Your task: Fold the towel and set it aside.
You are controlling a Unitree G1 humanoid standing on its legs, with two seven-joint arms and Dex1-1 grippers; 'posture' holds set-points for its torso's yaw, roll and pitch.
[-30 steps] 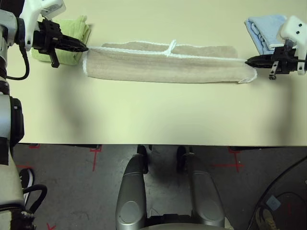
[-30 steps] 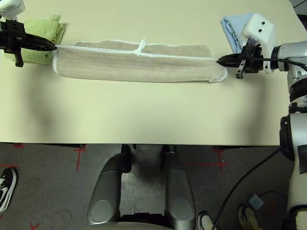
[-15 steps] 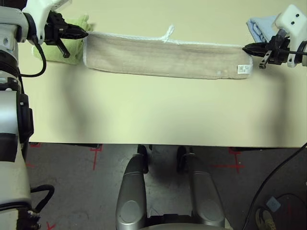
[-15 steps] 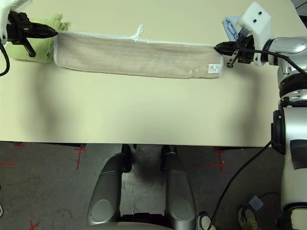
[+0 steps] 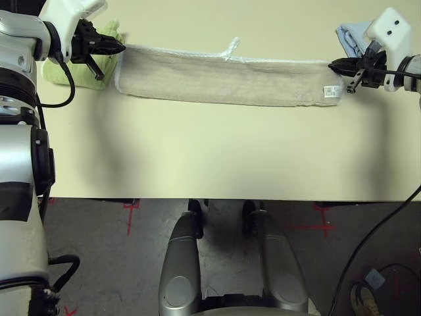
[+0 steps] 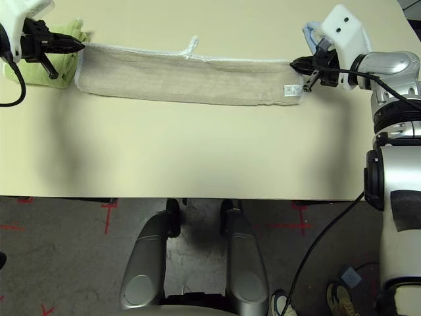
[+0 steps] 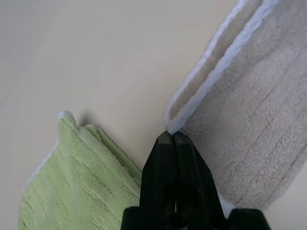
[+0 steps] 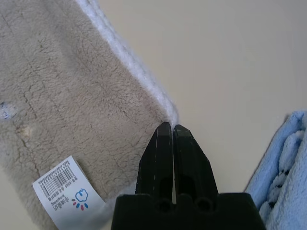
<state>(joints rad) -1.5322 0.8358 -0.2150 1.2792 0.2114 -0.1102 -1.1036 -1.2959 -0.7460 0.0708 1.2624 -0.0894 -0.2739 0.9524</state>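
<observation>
The beige towel (image 5: 223, 79) lies as a long folded strip across the far part of the table, its white-stitched edge on the far side. A small loop (image 5: 231, 46) sticks up mid-edge and a white tag (image 5: 331, 91) shows near the right end. My left gripper (image 5: 122, 47) is shut on the towel's far left corner (image 7: 171, 125). At the other end my right gripper (image 5: 331, 64) is shut on the far right corner (image 8: 169, 114). The edge runs nearly straight between them.
A lime-green folded towel (image 5: 66, 69) lies under and behind my left gripper at the table's far left. At the far right, behind my right gripper, sits a light-blue folded towel (image 5: 352, 36). The tan table (image 5: 217, 151) is bare in front of the strip.
Both grippers have drawn the towel's white edge toward the far side, flipping the top layer over. The tag now faces up at the right end. The strip has flattened.
</observation>
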